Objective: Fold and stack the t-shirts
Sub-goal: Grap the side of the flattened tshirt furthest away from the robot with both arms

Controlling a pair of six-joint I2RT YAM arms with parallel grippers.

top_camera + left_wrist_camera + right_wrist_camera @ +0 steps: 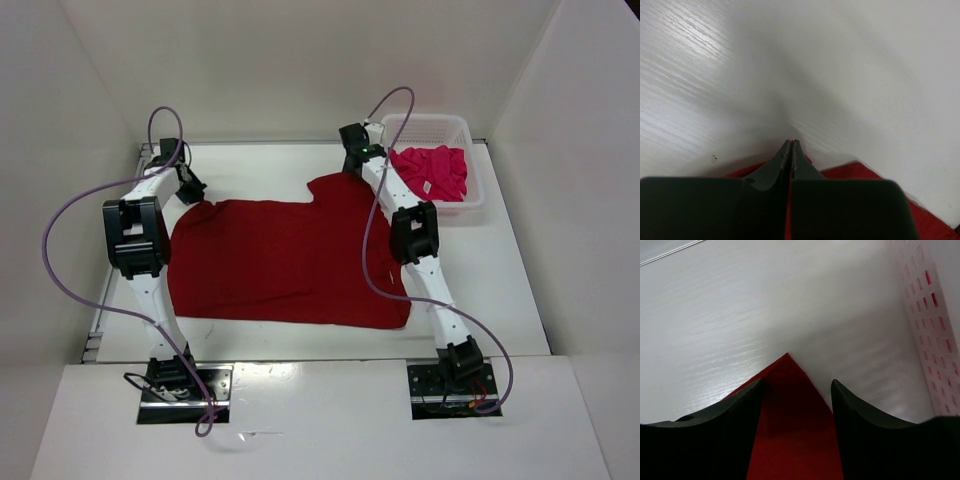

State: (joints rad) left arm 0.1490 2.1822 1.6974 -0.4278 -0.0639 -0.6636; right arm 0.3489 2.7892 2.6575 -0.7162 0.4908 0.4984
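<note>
The dark red t-shirt (290, 262) lies spread flat on the white table. My left gripper (195, 190) is at its far left corner, and in the left wrist view the gripper (791, 143) is shut with a thin strip of the red cloth (865, 172) pinched between its fingers. My right gripper (352, 165) is at the far right corner. It is open (797, 385), with the pointed red corner (790, 435) lying on the table between its fingers. The magenta-pink t-shirt (432, 172) lies crumpled in the basket. The pale pink t-shirt is not in view.
The white lattice basket (478, 190) stands at the far right corner of the table, close to my right gripper; its wall shows in the right wrist view (935, 340). White walls enclose the table at the back and on both sides.
</note>
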